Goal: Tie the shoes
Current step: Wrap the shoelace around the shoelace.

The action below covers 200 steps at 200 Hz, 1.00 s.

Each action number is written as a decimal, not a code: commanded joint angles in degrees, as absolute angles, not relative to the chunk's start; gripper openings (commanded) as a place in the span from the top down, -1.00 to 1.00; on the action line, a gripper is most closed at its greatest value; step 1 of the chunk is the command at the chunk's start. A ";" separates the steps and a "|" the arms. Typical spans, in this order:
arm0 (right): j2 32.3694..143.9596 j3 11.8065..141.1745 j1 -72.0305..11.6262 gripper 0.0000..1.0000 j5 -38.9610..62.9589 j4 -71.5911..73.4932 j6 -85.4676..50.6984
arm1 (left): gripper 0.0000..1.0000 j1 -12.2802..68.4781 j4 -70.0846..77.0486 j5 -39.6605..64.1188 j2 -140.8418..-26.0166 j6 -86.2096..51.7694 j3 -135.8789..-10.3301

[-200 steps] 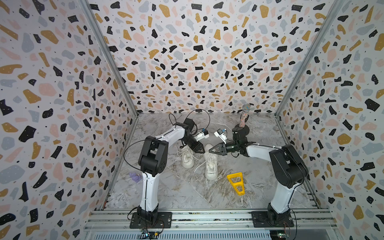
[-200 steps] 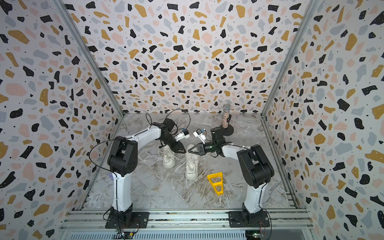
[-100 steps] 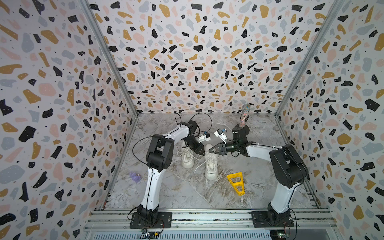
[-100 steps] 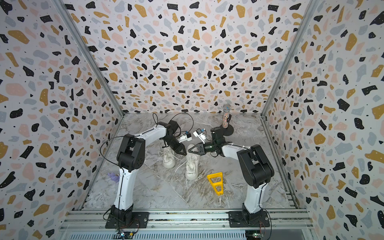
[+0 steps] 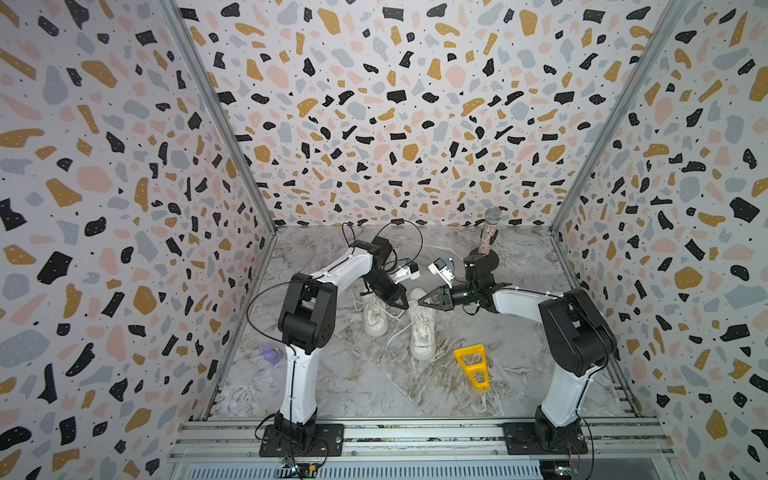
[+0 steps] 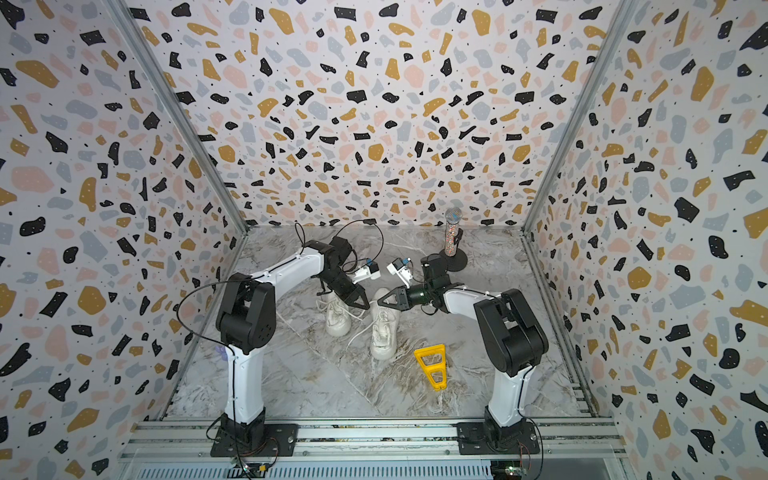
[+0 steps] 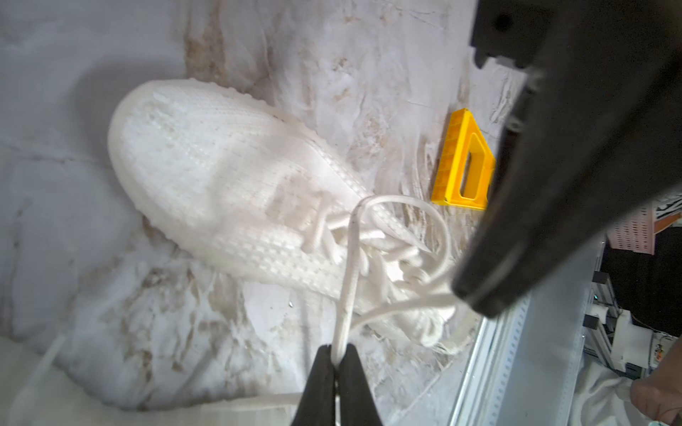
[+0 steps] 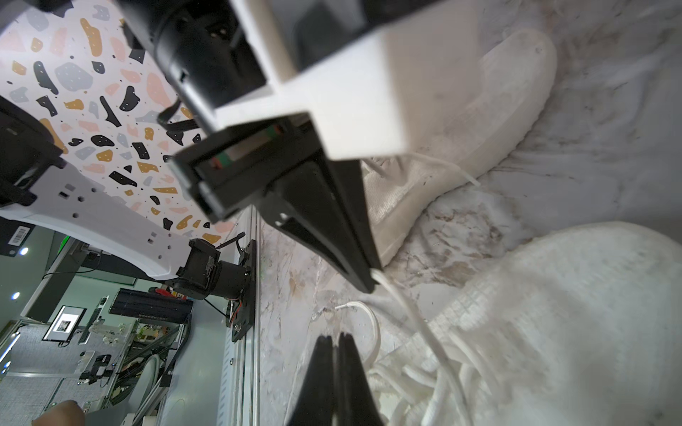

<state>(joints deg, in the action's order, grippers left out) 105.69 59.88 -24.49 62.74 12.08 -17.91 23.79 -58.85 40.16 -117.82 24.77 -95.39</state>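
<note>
Here, knit white shoe (image 7: 221, 177), slim lace (image 7: 348, 280) slack in left jaws.

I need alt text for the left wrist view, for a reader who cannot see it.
The left gripper, jaws shut, pinches a white lace that runs to a white shoe on a marbled table. The dark right gripper hangs close above the shoe, and a yellow triangular frame lies beyond it.
</note>
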 commanded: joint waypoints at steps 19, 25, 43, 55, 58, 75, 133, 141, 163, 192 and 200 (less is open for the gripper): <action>103.05 62.53 -24.22 1.00 60.96 9.42 -17.36 | 1.00 22.87 -68.29 44.13 -112.93 23.65 -92.42; 102.98 62.54 -24.22 1.00 60.83 9.39 -17.35 | 1.00 22.80 -69.65 44.99 -112.54 23.96 -92.23; 102.75 62.66 -24.21 1.00 60.41 9.15 -17.39 | 1.00 22.66 -72.24 47.98 -111.05 24.55 -90.92; 102.82 62.74 -24.21 1.00 60.25 8.69 -17.26 | 1.00 22.60 -72.34 49.58 -109.87 24.67 -89.80; 102.90 62.79 -24.21 1.00 60.31 8.49 -17.17 | 1.00 22.64 -72.40 50.24 -109.67 24.77 -89.55; 102.98 62.88 -24.26 1.00 60.29 8.27 -16.96 | 1.00 22.64 -73.13 51.53 -108.78 26.27 -89.39; 103.73 64.22 -24.22 1.00 59.92 7.82 -18.99 | 1.00 23.98 -74.02 60.38 -110.53 28.70 -88.86; 104.17 64.55 -24.25 1.00 59.94 7.74 -19.77 | 1.00 24.65 -73.99 62.01 -111.00 29.43 -88.80; 105.24 64.96 -24.25 1.00 60.12 7.79 -21.32 | 1.00 26.80 -72.20 65.24 -112.24 29.60 -89.22; 106.50 65.08 -24.25 1.00 60.34 7.43 -22.14 | 1.00 29.05 -61.06 66.82 -111.30 22.49 -86.09; 106.76 65.12 -24.24 1.00 60.31 7.38 -22.23 | 0.97 29.42 -56.66 66.71 -110.25 19.48 -84.41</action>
